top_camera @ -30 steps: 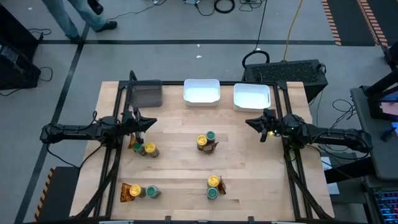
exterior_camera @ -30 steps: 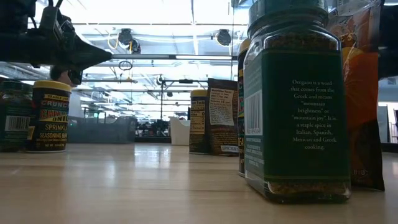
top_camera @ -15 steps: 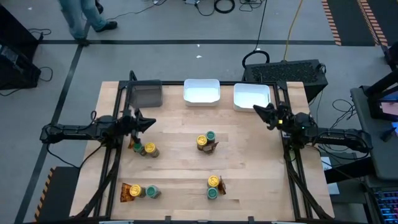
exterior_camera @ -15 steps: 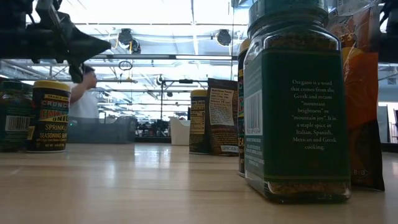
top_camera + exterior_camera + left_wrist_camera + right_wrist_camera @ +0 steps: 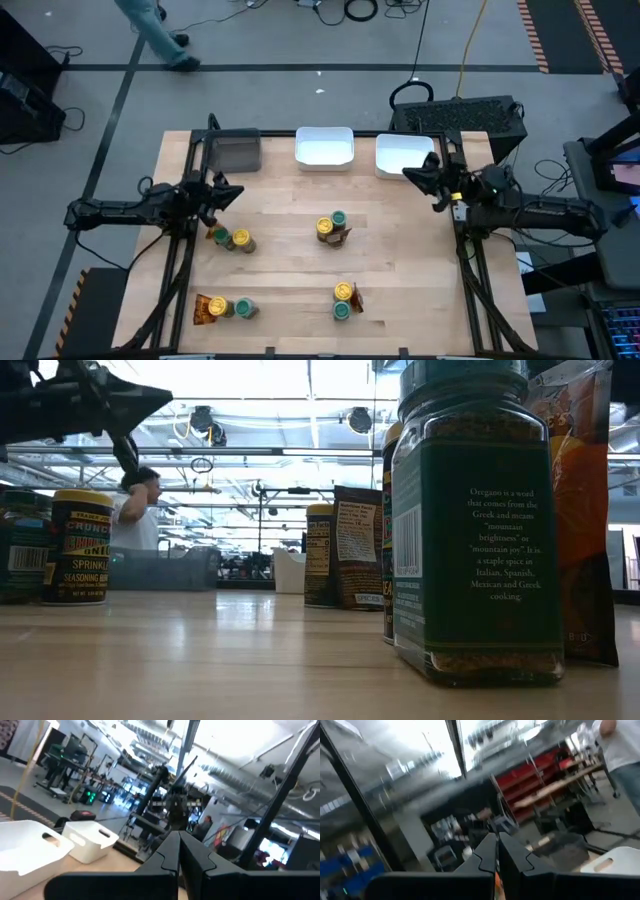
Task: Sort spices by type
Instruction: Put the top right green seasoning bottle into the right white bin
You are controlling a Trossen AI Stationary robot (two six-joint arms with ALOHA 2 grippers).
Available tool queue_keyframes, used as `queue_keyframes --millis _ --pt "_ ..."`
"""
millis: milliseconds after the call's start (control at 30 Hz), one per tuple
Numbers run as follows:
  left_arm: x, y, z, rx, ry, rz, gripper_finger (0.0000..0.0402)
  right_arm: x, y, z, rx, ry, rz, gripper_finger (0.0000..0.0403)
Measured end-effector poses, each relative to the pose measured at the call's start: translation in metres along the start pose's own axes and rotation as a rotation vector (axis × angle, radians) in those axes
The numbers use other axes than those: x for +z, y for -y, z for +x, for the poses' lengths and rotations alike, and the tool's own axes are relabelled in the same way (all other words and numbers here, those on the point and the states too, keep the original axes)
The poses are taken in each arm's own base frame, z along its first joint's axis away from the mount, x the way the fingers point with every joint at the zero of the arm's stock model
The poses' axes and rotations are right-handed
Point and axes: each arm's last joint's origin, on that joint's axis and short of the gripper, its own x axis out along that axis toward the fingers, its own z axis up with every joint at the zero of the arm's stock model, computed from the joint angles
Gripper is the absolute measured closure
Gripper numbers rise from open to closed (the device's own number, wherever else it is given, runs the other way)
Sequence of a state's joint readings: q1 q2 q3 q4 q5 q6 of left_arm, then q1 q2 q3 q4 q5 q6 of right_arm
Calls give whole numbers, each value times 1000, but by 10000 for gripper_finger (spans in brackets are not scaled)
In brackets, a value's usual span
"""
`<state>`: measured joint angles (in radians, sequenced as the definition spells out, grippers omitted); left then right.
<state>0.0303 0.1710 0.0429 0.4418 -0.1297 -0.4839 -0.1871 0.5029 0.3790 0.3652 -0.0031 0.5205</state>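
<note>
The spices stand in four small clusters on the wooden table, each with a yellow-lidded jar [image 5: 241, 241], a green-lidded jar [image 5: 339, 218] and an orange-brown foil packet [image 5: 207, 308]. One cluster is at the left, one in the middle, and two are near the front edge. The low view shows a green-lidded jar [image 5: 475, 520] close up and a yellow-lidded jar [image 5: 82, 545] at the left. My left gripper [image 5: 234, 191] hovers shut above the table, just beyond the left cluster. My right gripper [image 5: 407, 172] is shut and raised near the right white tray. Neither holds anything.
A grey tray [image 5: 233, 152] and two white trays [image 5: 324, 147] [image 5: 404, 155] line the far edge. Bare wood lies between the clusters. A person [image 5: 160, 25] walks on the floor beyond the table.
My right gripper has risen well above the table and tipped upward, staying shut. My left gripper has risen a little, tipped up and rolled, also shut. The spices have not moved. The person beyond the table has walked on.
</note>
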Motion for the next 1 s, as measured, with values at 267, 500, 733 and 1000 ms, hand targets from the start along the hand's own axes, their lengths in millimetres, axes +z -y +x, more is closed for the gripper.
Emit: queue_keyframes --millis 267,500,733,1000 --pt "26 17 16 52 -176 112 388 26 -20 56 16 -187 -145 393" --pt "62 38 32 68 -269 292 388 32 -43 105 129 -304 -255 360" --pt "91 55 45 109 -419 390 388 33 -59 143 136 -510 -403 329" --pt "104 65 64 154 -642 509 388 19 -60 177 122 -703 -492 304"
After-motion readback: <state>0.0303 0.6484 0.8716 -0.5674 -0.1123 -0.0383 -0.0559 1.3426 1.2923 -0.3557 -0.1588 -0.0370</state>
